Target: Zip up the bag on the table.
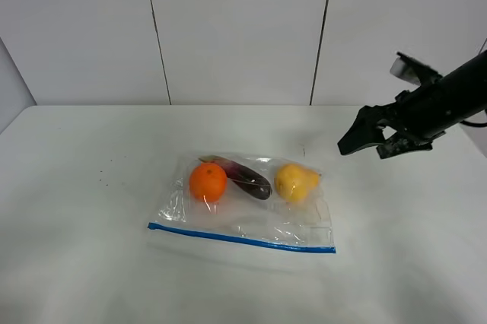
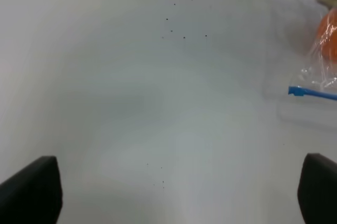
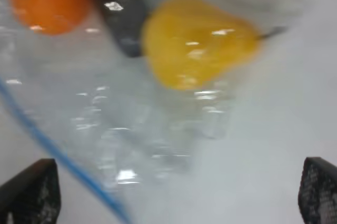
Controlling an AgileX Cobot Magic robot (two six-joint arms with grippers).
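Observation:
The clear crinkly bag (image 1: 251,217) lies flat in the middle of the white table (image 1: 76,187), its blue zipper strip (image 1: 242,238) along the near edge. An orange (image 1: 208,182), a dark eggplant (image 1: 249,177) and a yellow pear (image 1: 295,182) show through it. My right gripper (image 1: 374,141) hovers open above the table, up and to the right of the pear. The right wrist view shows the pear (image 3: 200,40) and zipper strip (image 3: 58,155) blurred beyond the spread right gripper (image 3: 174,192). My left gripper (image 2: 175,192) is open over bare table, with the strip's end (image 2: 310,93) off to one side.
A pale panelled wall (image 1: 236,27) stands behind the table's far edge. Small dark specks (image 2: 179,24) dot the tabletop left of the bag. The left arm is outside the exterior high view.

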